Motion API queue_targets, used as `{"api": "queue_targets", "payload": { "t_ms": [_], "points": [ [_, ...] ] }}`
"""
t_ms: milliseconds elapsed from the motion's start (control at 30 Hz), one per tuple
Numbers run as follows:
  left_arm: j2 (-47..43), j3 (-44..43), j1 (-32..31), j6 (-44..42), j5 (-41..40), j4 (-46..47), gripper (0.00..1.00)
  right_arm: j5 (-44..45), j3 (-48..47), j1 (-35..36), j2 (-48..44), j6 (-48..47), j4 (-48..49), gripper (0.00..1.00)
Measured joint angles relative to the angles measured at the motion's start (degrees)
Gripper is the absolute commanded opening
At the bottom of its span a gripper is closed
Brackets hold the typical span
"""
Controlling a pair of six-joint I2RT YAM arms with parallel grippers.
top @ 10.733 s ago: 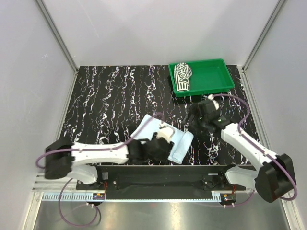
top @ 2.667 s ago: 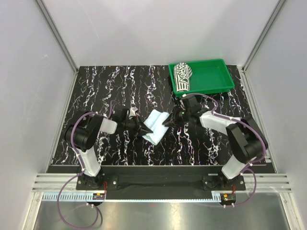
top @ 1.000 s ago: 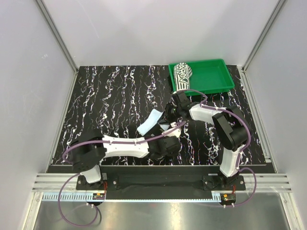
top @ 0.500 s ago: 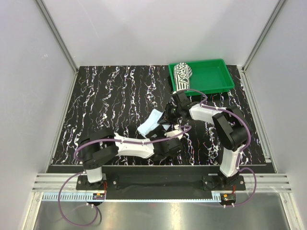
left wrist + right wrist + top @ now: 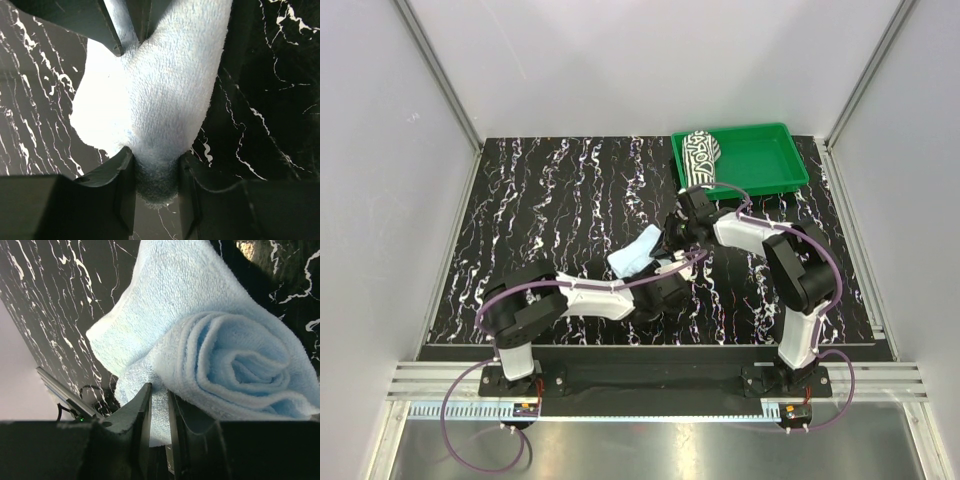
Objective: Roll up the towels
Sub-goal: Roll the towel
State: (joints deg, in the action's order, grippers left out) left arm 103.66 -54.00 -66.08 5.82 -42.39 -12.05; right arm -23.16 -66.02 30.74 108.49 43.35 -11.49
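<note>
The pale blue towel [image 5: 636,251] lies partly rolled in the middle of the black marbled table. Its spiral roll [image 5: 235,365] fills the right wrist view. My right gripper [image 5: 673,240] [image 5: 159,392] is shut on a loose layer of that towel beside the roll. In the left wrist view, my left gripper [image 5: 665,268] [image 5: 156,159] pinches the towel's other end [image 5: 160,100] between both jaws. The striped towel [image 5: 700,160] lies rolled in the left end of the green tray [image 5: 760,165].
The green tray stands at the table's far right corner. Grey walls close off the left, the right and the back. The left arm stretches low across the near middle of the table [image 5: 520,210], and the right arm bends back over the right side.
My left gripper has moved up to the pale blue towel and closed on its end. The right gripper has kept its grip, and the towel has shifted a little away from the arms' bases.
</note>
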Motion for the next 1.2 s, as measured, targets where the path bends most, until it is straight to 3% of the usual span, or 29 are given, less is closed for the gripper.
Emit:
{"api": "queue_targets", "payload": {
  "t_ms": [100,267,333,433,567,767,1200],
  "points": [
    [-0.15,-0.63,0.81,-0.37,2.08,-0.44,0.22,1.25,-1.29,-0.13,0.00,-1.16,-2.82,0.39],
    [-0.70,-2.95,2.21,0.59,8.72,-1.20,0.21,6.05,-4.44,-2.21,-2.51,-3.34,-11.85,0.78],
    [-1.11,-3.48,2.40,1.51,11.23,-1.64,0.20,8.24,-4.48,-5.97,-5.38,-4.48,-15.78,0.83],
    [-1.68,-3.80,2.40,2.80,13.49,-2.86,0.20,12.94,-4.74,-15.54,-10.12,-6.14,-21.35,0.99],
    [-1.95,-4.74,2.51,4.57,16.13,-4.66,0.19,18.95,-7.30,-23.80,-15.28,-7.72,-27.69,1.00],
    [-3.50,-6.32,6.12,10.47,29.05,-5.81,0.23,21.14,-7.78,-23.98,-25.38,-8.39,-31.34,1.00],
    [-4.39,-3.93,25.90,25.77,69.13,-0.83,0.25,9.22,13.00,-23.91,-44.11,-5.03,-27.52,0.99]
  ]
}}
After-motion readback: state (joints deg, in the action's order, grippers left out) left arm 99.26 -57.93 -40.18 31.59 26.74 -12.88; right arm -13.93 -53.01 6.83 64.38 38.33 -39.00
